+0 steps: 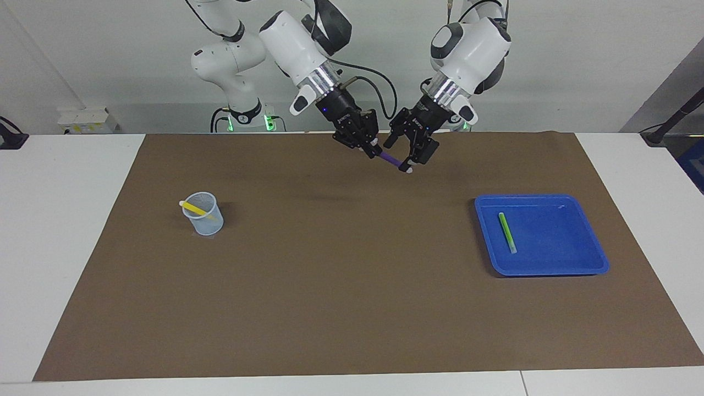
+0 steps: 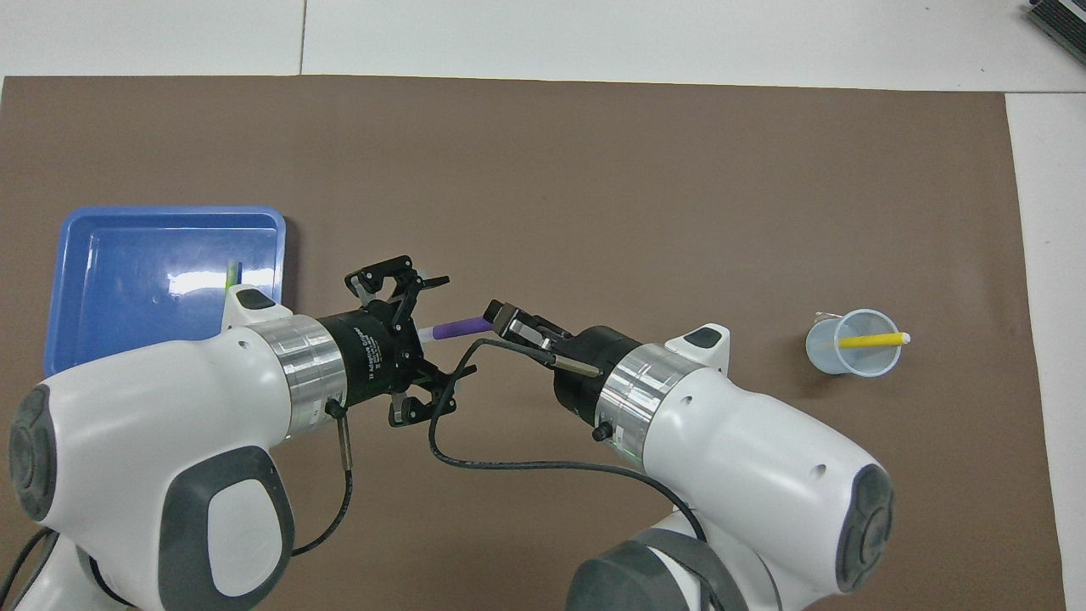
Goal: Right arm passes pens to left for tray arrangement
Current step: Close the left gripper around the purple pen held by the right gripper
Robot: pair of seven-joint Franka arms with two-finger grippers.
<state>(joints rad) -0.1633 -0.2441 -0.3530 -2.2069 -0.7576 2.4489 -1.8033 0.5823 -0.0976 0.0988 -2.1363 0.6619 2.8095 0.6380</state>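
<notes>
Overhead view: I see my right tool [image 2: 499, 316] clamped on the purple pen [image 2: 458, 327] in the air above the brown mat [image 2: 594, 187]. My left tool [image 2: 424, 339] is spread apart around the pen's pale end. The green pen [image 1: 506, 231] lies in the tray [image 1: 583, 242].

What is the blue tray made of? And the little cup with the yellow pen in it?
The blue tray looks like smooth, glossy plastic: bright even colour, rounded corners, and a white glare on its floor. The cup seems thin, pale-blue see-through plastic, since the yellow pen shows through its wall. Whether that wall is solid or fine mesh, I cannot tell.
</notes>
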